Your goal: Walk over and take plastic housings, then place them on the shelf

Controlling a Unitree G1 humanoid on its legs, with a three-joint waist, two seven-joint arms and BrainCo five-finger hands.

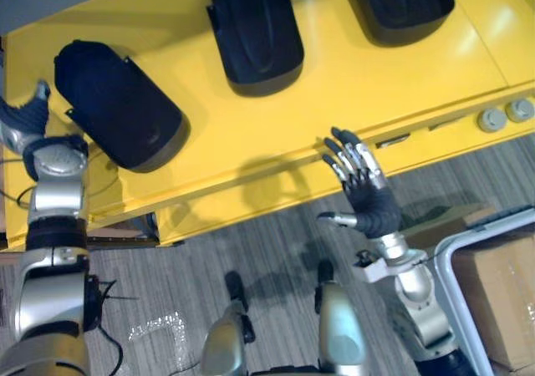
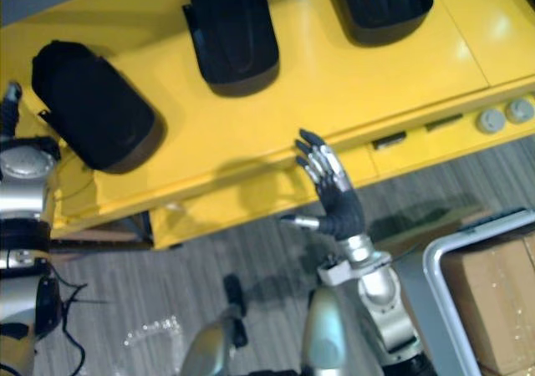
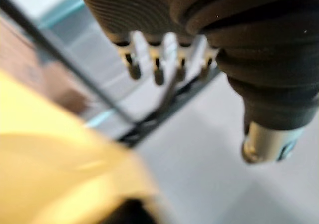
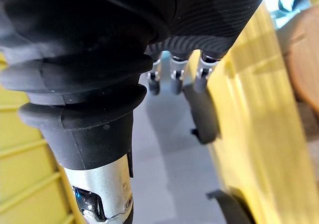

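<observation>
Three black plastic housings lie on the yellow table [image 1: 334,92], none of them in a hand. In the head view, the left housing [image 1: 117,104] sits at 10 o'clock, the middle housing [image 1: 255,33] at 12 o'clock and the right housing [image 1: 401,4] at 1 o'clock, cut by the top edge. They are well apart from one another, each with its rounded end toward the robot.

The left hand [image 1: 23,119] is at 9 o'clock of the left housing, just beside it at the table's left end, with a strip of yellow showing between them. In its wrist view the fingers [image 3: 158,73] hang loosely spread, with nothing between them.

The right hand [image 1: 372,205] is at 5 o'clock of the middle housing, well apart from it, over the table's front edge. Its fingers are straight and fanned wide toward the table, the thumb stuck out to the side, and it is empty.

Two grey round knobs [image 1: 493,119] sit on the table's front edge at 3 o'clock. At 4 o'clock on the grey floor stands a white-rimmed bin [image 1: 447,267] holding a cardboard box [image 1: 501,297].
</observation>
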